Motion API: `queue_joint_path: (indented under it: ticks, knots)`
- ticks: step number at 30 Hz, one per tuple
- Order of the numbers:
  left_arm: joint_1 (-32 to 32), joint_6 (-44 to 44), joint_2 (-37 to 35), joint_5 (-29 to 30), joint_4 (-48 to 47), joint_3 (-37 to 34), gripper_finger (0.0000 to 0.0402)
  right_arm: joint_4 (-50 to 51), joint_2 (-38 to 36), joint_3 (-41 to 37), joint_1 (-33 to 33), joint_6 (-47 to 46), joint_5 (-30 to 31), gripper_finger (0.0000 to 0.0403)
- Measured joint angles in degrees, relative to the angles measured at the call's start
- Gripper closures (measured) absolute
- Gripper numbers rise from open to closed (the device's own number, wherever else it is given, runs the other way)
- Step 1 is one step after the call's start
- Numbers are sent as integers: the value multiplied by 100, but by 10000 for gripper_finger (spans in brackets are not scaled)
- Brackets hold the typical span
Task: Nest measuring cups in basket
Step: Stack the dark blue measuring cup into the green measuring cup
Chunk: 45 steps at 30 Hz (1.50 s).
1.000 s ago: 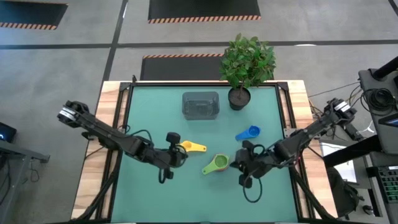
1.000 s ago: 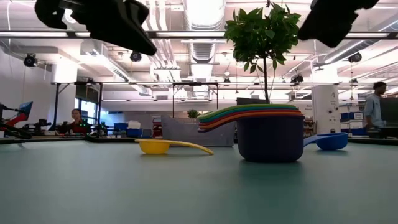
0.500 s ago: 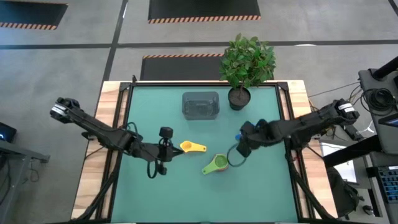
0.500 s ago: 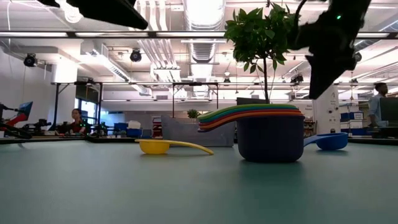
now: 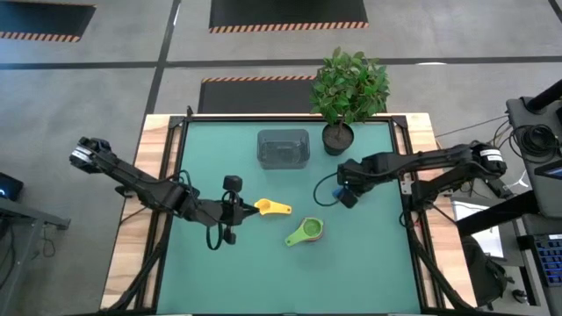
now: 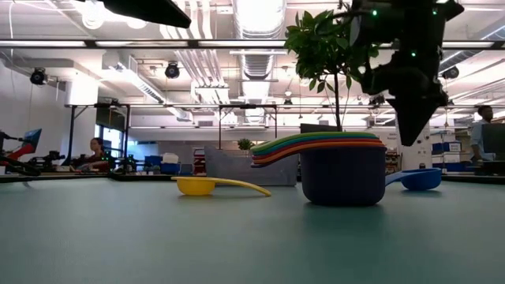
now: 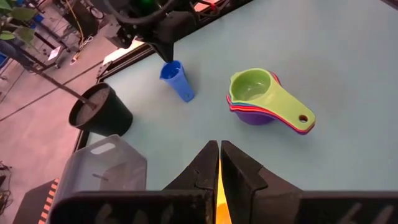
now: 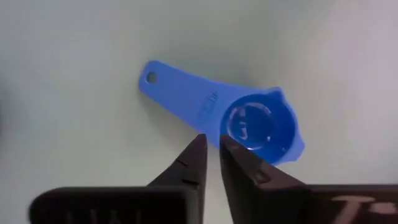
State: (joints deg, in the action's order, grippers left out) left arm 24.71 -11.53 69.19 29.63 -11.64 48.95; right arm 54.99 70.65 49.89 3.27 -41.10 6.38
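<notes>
A nested stack of measuring cups, green on top, stands on its dark bottom cup mid-table. A yellow cup lies alone to its left. A blue cup lies to the right, hidden under my right gripper in the high view. My right gripper hangs above it, fingers nearly together, clear of it in the low view. My left gripper hovers shut, high beside the yellow cup. The grey basket sits near the far edge.
A dark pot with a leafy plant stands just right of the basket at the far edge. Bare green mat lies between the stack and the near edge. A black frame borders the mat, and people show in the room beyond.
My right gripper swung from the near-right side of the stack toward the far edge, arriving over the blue cup and dropping lower. My left gripper drew back a little toward the table's left and rose to the top edge of the low view. No cup has moved.
</notes>
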Motion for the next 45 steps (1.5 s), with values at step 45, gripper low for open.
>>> queue_joint_path:
  ticks: [45]
  knots:
    - [-2, 4, 4, -2, 2, 0, 402, -1064, 254, -1045, -29, 1626, 384, 390]
